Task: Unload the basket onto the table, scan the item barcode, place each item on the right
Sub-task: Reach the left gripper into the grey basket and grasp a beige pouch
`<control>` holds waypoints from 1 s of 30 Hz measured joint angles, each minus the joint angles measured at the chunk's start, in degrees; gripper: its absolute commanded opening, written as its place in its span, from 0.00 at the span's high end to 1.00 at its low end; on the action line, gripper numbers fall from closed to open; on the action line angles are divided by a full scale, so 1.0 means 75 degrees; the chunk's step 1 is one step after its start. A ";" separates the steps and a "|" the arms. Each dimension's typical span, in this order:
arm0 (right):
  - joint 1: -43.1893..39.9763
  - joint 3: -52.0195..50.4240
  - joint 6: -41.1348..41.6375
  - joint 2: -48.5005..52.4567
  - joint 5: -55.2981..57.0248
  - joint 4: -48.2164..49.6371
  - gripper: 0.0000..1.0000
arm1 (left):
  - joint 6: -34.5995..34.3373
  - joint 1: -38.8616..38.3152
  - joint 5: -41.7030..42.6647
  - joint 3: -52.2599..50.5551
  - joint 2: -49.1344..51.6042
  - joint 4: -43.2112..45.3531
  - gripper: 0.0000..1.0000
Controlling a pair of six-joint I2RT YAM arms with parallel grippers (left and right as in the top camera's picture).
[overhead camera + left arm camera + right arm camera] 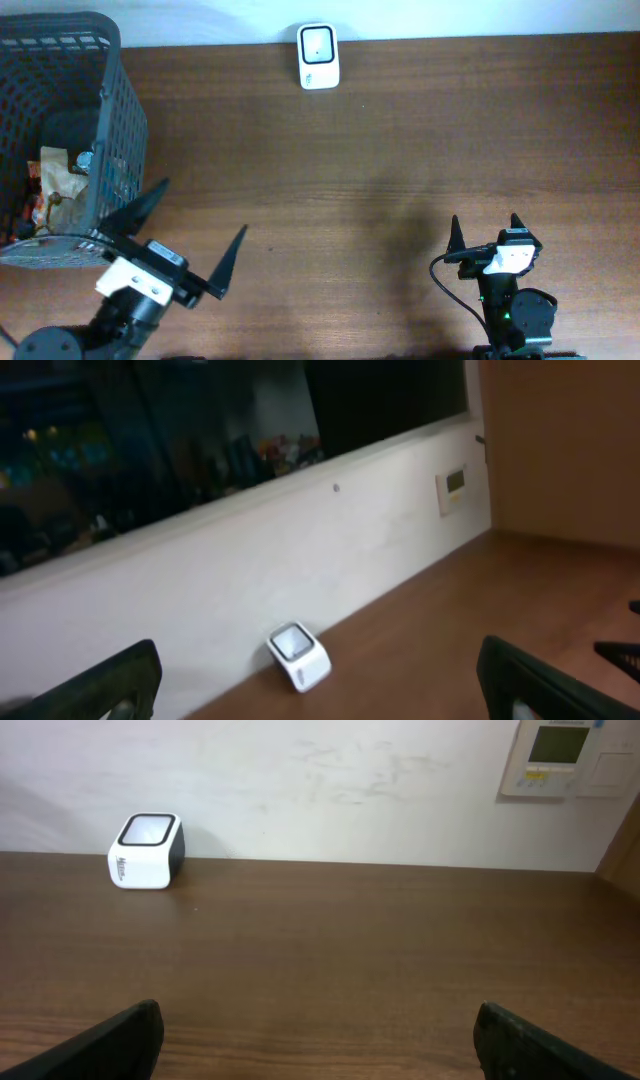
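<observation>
Now, left gripper: we are holding it wide, empty.
Right gripper: wide, empty too.
Barcode scanner: sitting well apart from both.

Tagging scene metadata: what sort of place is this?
Likely a mock checkout bench in an office or lab room: a white barcode scanner on a wooden table against the wall, a dark mesh basket of packaged goods, and a thermostat-like panel.

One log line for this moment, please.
left pincer: open, empty, beside basket | right pincer: open, empty | scanner: far edge of table | items: in basket
</observation>
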 measured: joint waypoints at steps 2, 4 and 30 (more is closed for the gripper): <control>0.0000 -0.0003 -0.0003 0.0000 0.0000 0.0000 0.01 | -0.0274 0.0003 -0.0516 0.0816 0.0493 -0.0697 0.01; 0.0000 0.0000 0.0000 0.0003 0.0000 -0.0006 0.02 | -0.0449 0.0003 -0.0877 0.2393 0.1556 -0.2396 0.01; 0.0000 -0.0003 0.0003 0.0000 0.0000 0.0000 0.02 | -0.3564 0.4284 -0.5001 0.9798 0.9897 -0.7426 0.01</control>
